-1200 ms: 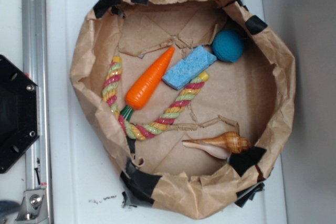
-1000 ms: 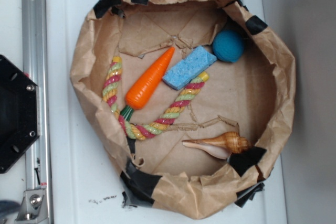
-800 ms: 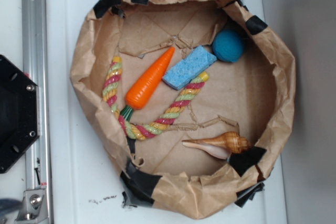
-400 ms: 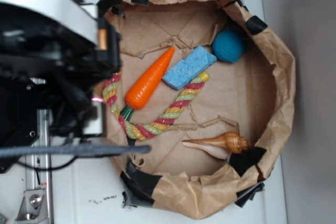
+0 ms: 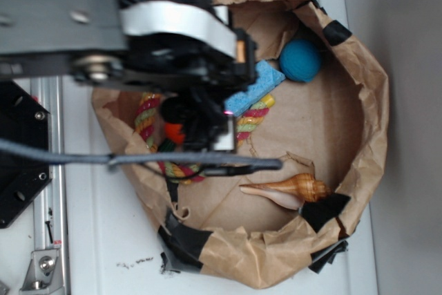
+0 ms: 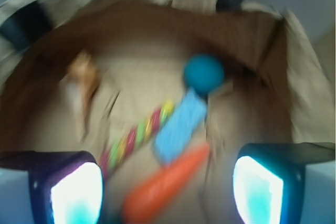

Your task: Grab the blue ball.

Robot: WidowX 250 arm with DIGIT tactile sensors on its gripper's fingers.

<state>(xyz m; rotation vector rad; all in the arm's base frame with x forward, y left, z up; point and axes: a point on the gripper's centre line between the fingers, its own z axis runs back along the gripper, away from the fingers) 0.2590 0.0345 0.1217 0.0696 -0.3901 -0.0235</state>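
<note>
Two fingertips (image 6: 68,192) of my gripper (image 6: 167,190) frame the bottom of the wrist view, one at each lower corner, spread wide with nothing between them. Going outward from there, the closest thing is one orange carrot toy (image 6: 165,187), lying on a diagonal just ahead of the gap between the fingertips. Beyond it lies one light blue sponge (image 6: 180,127), with one striped rope (image 6: 137,134) running beside it on its left. One brown shell (image 6: 84,76) sits further off toward the left wall, blurred. Farthest of all is the one blue ball (image 6: 203,73), just past the far end of the sponge and close under the back wall of the one paper-lined bin (image 6: 131,30). So the ball lies straight ahead and a little right of my centre line, well apart from the gripper. The overhead view agrees: the gripper's body hangs over the carrot and rope, and the ball (image 5: 300,60) rests near the bin's rim (image 5: 366,101), with the sponge (image 5: 259,86) between it and me. Being round, the ball offers no long axis to line up on, so I judge the coming move to be a reach forward over the sponge, then down. The wall close behind the ball could crowd one finger.
</note>
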